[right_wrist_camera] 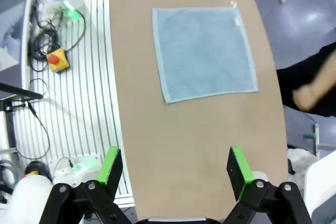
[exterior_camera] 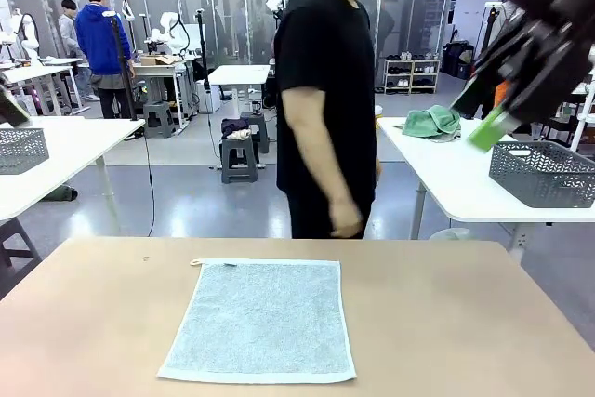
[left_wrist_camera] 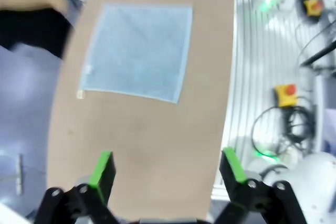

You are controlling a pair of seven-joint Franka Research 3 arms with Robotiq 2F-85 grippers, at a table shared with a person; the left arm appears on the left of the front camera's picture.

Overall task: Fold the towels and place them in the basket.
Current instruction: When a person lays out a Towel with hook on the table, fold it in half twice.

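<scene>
One pale grey-blue towel lies flat and unfolded on the tan table, its hanging loop at the far left corner. In the left wrist view the towel lies well ahead of my left gripper, which hovers open and empty above bare tabletop. My right gripper is also open and empty, high over the table with the towel beyond it. In the front view it hangs at the upper right. The basket is out of view.
A person in black stands at the far edge, one hand hanging near the table. Behind, a white table carries green cloths and a grey mesh bin. Another such bin sits on the far-left table.
</scene>
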